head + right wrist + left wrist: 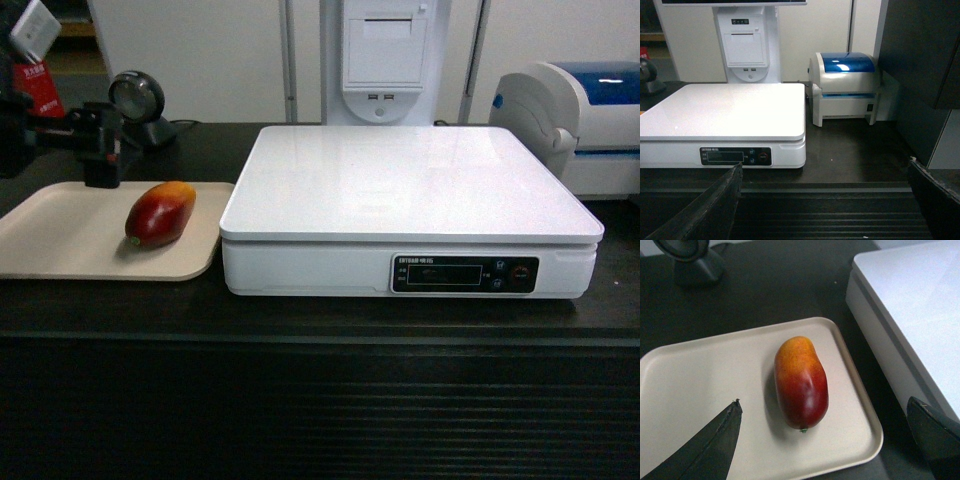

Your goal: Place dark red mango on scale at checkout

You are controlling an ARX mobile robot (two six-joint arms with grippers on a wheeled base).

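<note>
Checkout [300, 330] bears scale [400, 185]; left wrist and head show open left pincer [825, 440] near mango [801, 382].

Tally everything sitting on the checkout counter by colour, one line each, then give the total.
Dark red: 1, the dark red mango
Beige: 1, the tray under it
White: 1, the scale
White and blue: 1, the rounded machine
Black: 1, the round-headed stand at the back left
Total: 5
</note>
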